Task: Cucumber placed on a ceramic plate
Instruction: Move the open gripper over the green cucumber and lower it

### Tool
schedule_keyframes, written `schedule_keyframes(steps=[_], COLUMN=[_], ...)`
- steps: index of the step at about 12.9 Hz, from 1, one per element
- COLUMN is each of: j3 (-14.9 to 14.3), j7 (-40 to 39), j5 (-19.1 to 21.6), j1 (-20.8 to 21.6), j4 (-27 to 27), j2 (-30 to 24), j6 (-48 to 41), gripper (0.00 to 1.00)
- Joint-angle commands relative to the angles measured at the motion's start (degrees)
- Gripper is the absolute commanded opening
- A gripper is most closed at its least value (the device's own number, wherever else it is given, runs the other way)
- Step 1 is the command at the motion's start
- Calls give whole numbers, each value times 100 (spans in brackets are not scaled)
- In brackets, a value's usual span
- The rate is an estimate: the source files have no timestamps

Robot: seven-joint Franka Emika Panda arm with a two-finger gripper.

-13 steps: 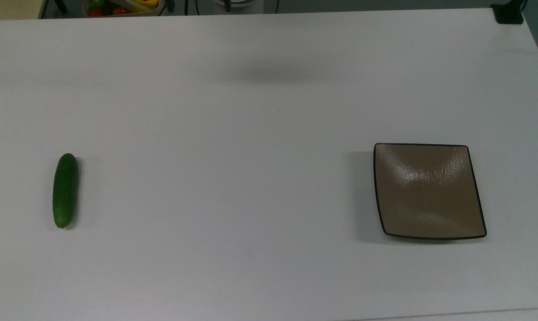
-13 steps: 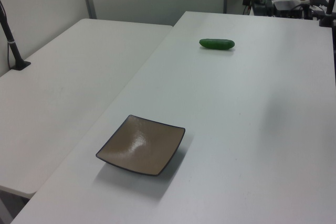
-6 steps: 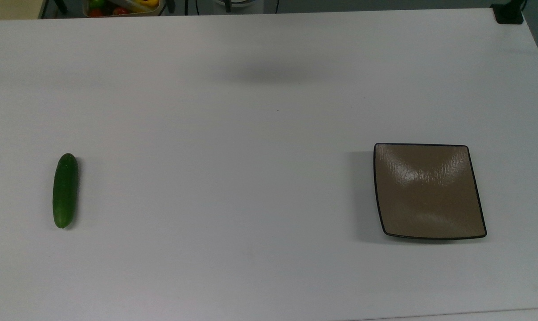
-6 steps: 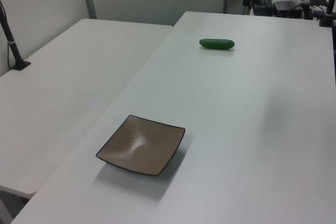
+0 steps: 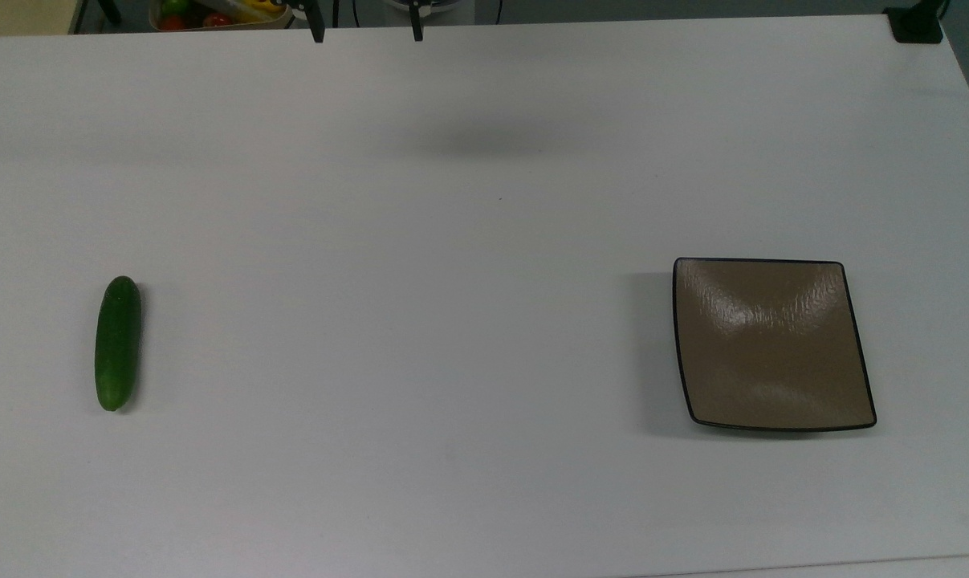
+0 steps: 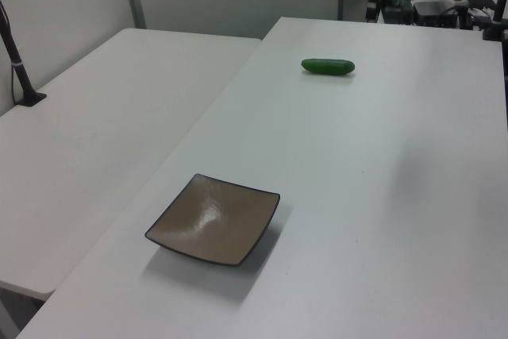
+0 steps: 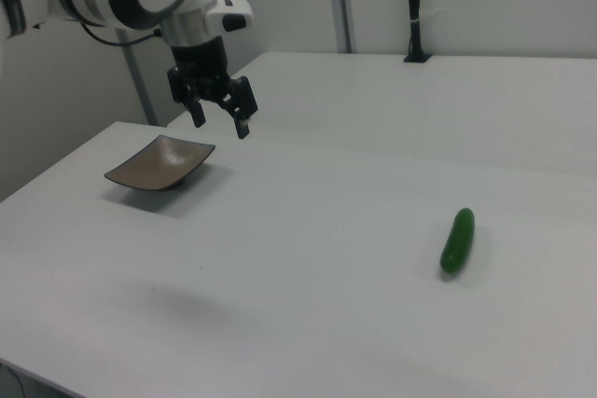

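Note:
The dark-green cucumber [image 5: 118, 343] lies alone on the white table at the top view's left, and it also shows in the left view [image 6: 327, 66] and the right view [image 7: 457, 240]. The square brown ceramic plate [image 5: 773, 345] with a black rim sits bare at the top view's right [image 6: 213, 218] [image 7: 159, 161]. My gripper [image 7: 220, 123] hangs open and holds nothing, high above the table; in the right view it appears beside the plate and far from the cucumber. Its two fingertips poke in at the top view's upper edge [image 5: 365, 34].
A bin of colourful items [image 5: 219, 12] stands beyond the table's far edge in the top view. A black clamp [image 5: 916, 24] sits at the top view's upper right corner. A second white table [image 6: 95, 132] with a black post [image 6: 16, 53] adjoins on the left view's left.
The gripper's fingertips have come into the top view at its upper edge. The cucumber and the plate have not moved.

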Motion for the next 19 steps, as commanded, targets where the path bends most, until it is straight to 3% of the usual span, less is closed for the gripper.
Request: schedule_keyframes(steps=[1, 11, 16, 19], j3=[-54, -62, -133, -177], j7=[-238, -1072, -1450, -1592], j5=[-52, -113, -122, -113], j1=[11, -770, -1210, -1526], j4=[-98, 147, 1068, 2017], j2=[138, 1139, 1965, 2808], j6=[469, 1955, 1964, 1850], gripper=[100, 100, 100, 100])
